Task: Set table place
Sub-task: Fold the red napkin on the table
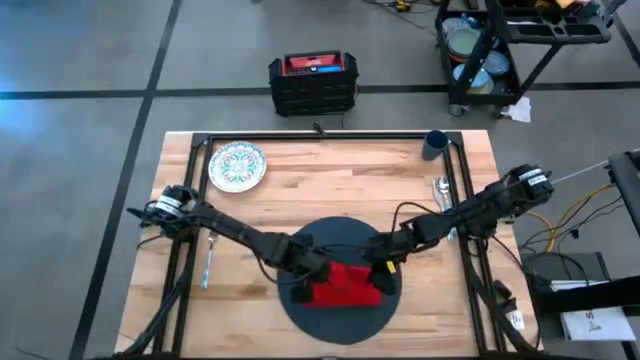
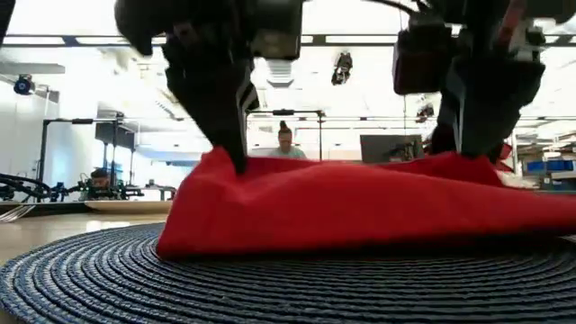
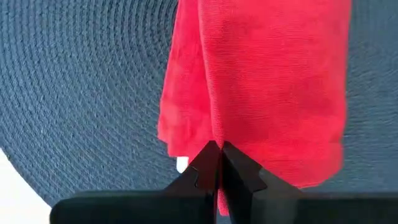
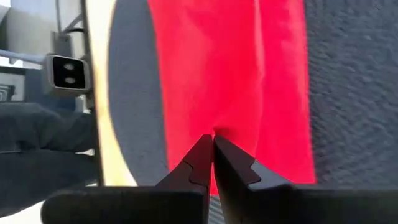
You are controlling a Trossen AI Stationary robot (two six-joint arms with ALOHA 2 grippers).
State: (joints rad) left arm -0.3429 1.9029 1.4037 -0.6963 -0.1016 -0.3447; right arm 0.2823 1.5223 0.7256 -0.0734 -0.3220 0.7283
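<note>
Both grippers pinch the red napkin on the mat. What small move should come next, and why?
Probably open both and lift away. The left gripper and right gripper are shut on opposite ends of the napkin, which already lies on the mat.

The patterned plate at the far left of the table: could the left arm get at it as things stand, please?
Probably not at once: the left gripper is shut on the red napkin on the mat. Once released, the way to the plate looks free.
</note>
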